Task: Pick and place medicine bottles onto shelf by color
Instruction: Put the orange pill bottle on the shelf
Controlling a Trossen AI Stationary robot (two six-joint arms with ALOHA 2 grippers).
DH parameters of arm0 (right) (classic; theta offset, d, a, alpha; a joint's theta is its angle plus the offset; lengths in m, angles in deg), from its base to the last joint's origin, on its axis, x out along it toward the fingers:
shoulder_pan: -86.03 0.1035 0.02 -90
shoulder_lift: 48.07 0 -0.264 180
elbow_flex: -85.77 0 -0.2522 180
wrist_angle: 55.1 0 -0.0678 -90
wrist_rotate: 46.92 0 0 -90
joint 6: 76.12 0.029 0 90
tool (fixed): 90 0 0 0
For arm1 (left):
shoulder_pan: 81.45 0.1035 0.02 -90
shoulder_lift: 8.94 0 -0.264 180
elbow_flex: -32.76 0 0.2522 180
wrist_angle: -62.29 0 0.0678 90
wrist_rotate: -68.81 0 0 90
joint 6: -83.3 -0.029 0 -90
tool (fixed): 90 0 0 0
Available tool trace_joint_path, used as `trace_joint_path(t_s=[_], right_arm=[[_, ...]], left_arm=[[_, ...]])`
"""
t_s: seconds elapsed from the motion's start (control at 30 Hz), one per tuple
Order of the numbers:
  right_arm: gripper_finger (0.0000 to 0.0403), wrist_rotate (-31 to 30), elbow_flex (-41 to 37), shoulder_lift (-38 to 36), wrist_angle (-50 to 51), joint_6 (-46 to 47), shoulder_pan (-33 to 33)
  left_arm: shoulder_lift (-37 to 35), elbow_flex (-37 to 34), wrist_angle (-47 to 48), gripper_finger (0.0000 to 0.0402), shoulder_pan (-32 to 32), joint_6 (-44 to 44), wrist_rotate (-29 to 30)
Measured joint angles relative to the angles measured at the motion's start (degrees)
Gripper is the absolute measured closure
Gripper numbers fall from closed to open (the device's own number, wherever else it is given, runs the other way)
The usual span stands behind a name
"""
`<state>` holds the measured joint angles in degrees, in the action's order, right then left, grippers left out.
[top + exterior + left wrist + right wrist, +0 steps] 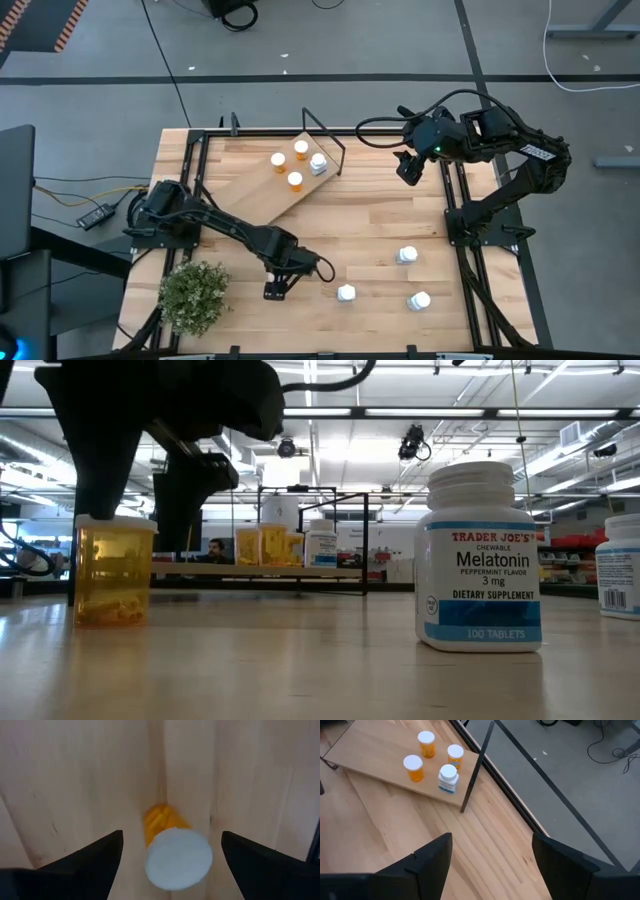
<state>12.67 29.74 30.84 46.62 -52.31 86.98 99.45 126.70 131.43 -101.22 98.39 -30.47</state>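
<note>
Between the spread fingers of the left gripper (167, 857) stands an orange bottle (170, 845) with a white cap, upright on the table (380, 225) near its front edge, beside the plant (195, 295). The jaws are wide, one on each side of the bottle, and neither touches it. It looks like a small plastic pill bottle: light, stiff, smooth-walled, and easy to tip if one finger reaches it first. The round orange body below the cap seems the best place to hold, with the fingers square on opposite sides; the cap is wider and could slip.

Farther out, the shelf (275, 185) lies across the back of the table and carries three orange bottles (426, 744) grouped together and one white bottle (448, 779) just beside them. Three more white bottles (406, 255) stand apart on the table's right front.

Well apart, over the table's back right edge near the shelf's end, the right gripper (490, 852) hangs empty with its jaws also wide.
</note>
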Motion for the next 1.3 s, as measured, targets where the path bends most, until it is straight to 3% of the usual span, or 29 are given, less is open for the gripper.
trace_joint_path(t_s=[0.8, 1.3], right_arm=[[0.0120, 0.0, 0.0, 0.0, 0.2, 0.0, 0.0], [0.0120, 0.0, 0.0, 0.0, 0.2, 1.0, 0.0]], left_arm=[[1.5, 0.0, 3.3, 0.0058, -0.3, -0.7, -1.3], [1.5, 0.0, 1.2, 0.0113, -0.3, 0.8, -1.3]])
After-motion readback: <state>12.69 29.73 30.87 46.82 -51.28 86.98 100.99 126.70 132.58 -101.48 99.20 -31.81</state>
